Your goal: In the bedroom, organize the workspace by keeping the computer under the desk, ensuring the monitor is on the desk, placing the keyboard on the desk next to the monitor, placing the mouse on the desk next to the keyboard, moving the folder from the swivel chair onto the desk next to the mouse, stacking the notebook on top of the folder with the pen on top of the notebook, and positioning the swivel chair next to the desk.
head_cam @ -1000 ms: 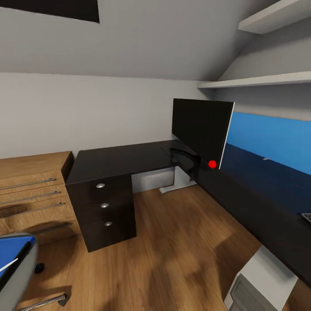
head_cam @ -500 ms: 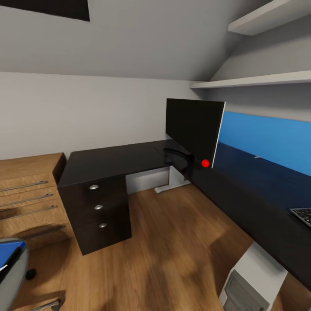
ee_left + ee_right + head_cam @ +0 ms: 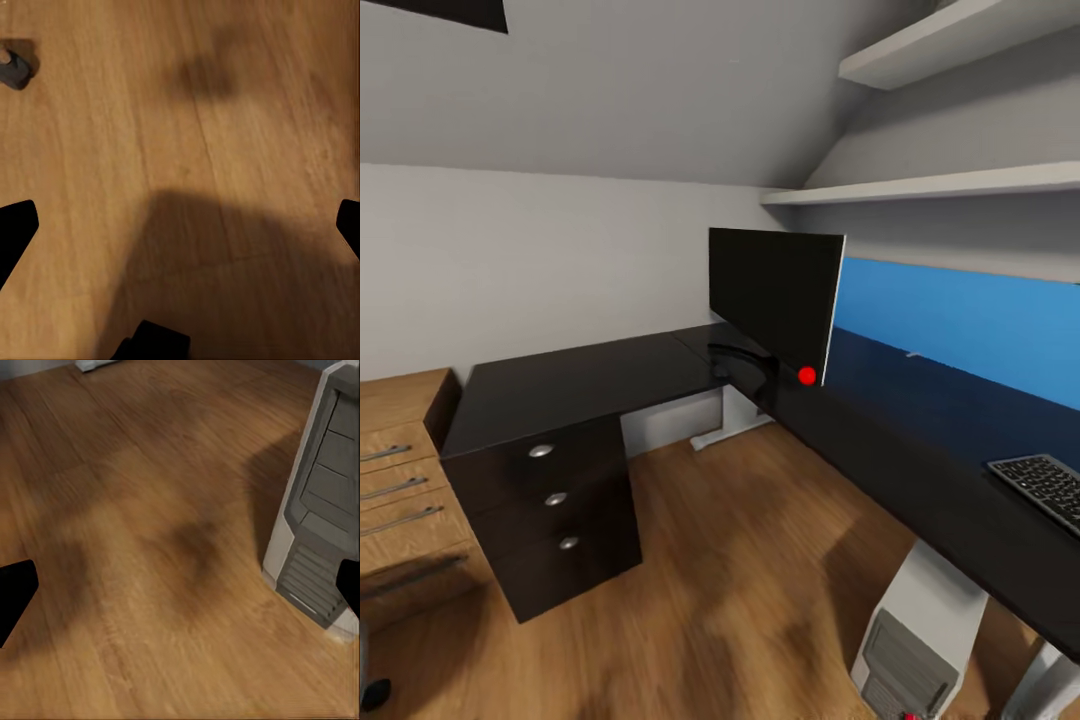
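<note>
The black L-shaped desk (image 3: 575,380) runs along the back wall and down the right side. At its corner the monitor (image 3: 770,295) stands upright, its red dot low at one corner. The keyboard (image 3: 1045,485) lies on the right wing of the desk, cut off by the picture's edge. Under that wing the grey computer (image 3: 910,640) stands on the floor, and it also appears as the computer (image 3: 322,510) in the right wrist view. My left gripper (image 3: 180,225) and right gripper (image 3: 180,592) hang open over bare floor. The folder, notebook, pen and mouse are out of view.
A light-wood chest (image 3: 400,480) with bar handles stands left of the desk's drawer pedestal (image 3: 550,510). Two white shelves (image 3: 930,185) hang above the right wing, with a blue panel (image 3: 960,320) behind it. A dark caster (image 3: 13,67) rests on the wood floor (image 3: 740,580).
The camera has swung to the right, so the whole picture slid left. The chair with the blue folder left the frame, and more of the keyboard and computer came into view.
</note>
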{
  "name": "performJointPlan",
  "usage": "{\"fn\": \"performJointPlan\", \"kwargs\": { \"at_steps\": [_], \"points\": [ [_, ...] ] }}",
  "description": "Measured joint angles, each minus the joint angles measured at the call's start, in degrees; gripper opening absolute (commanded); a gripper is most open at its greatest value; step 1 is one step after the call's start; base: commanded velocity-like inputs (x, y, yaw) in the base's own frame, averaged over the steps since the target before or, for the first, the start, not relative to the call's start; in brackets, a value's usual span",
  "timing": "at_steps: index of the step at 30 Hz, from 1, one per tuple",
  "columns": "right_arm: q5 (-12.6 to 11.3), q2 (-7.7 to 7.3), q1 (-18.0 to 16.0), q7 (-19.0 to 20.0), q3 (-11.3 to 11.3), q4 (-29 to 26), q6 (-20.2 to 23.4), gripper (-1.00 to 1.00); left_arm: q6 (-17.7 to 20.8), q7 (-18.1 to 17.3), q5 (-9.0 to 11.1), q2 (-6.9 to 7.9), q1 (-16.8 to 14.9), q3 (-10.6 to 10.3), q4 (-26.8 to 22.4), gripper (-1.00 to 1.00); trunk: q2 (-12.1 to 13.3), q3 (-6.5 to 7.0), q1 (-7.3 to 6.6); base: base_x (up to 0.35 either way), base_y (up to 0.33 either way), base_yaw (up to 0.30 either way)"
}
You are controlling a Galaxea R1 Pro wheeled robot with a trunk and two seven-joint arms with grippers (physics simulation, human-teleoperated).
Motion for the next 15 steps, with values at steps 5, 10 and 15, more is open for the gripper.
{"fn": "performJointPlan", "kwargs": {
  "at_steps": [5,10,15],
  "points": [
    [0.01,0.00,0.00,0.01,0.00,0.00,-0.03,1.00,0.03,0.00,0.03,-0.03,0.00,0.00,0.00,1.00,0.00,0.00,0.00,0.006,0.008,-0.288],
    [0.01,0.00,0.00,0.01,0.00,-0.01,0.00,1.00,-0.04,0.00,0.03,-0.04,0.00,0.00,0.00,1.00,0.00,0.00,0.00,0.001,0.001,-0.291],
    [0.03,0.00,0.00,0.01,0.00,-0.01,-0.01,1.00,-0.03,0.00,0.02,-0.04,0.00,0.00,0.00,1.00,0.00,0.00,0.00,0.000,0.050,-0.291]
  ]
}}
